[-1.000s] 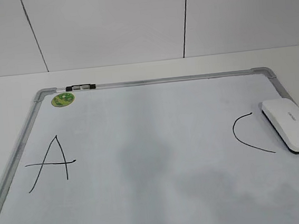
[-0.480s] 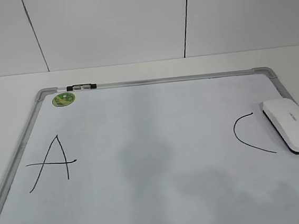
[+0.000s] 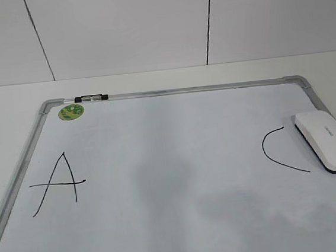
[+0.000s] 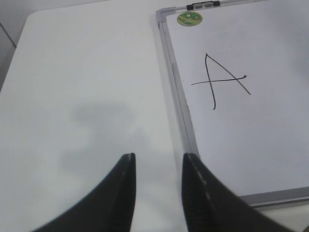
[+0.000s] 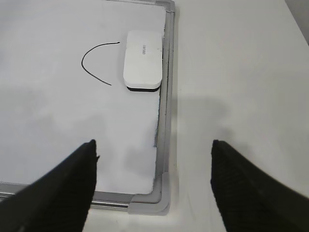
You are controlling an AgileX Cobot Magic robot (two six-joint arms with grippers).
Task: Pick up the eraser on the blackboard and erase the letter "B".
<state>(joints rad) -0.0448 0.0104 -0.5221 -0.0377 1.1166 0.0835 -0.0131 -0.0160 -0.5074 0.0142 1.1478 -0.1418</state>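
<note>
L hand [image 4: 157, 164], two dark fingers part-way apart, holds nothing; it hangs over the bare white surface [image 4: 82, 72], prob. parked there to keep clear. Ahead and to its right lies the large pale blackboard with silver-grey metal frame [image 4: 175, 77], flat on the surface, so the letters face up for wiping. Round green sticker [image 4: 189, 18] sits far ahead of that hand, at the board's far corner. Hand-drawn black "A" [image 4: 217, 79] is ahead-right of it.

No letter "B" shows anywhere; mid-board is blank, so my guess is the wiping is done or the B was never there.

Black "C" [image 5: 96, 60] is ahead-left of R hand [image 5: 153, 159]. Flat oblong white plastic eraser [image 5: 142, 59] rests dark side down, straight ahead of R hand, against the frame's right rail. R hand's fingers stand wide apart, empty, prob. set for that grab.

Count: 2 hands, 1 board, 1 sticker, 2 letters, 1 eraser.
</note>
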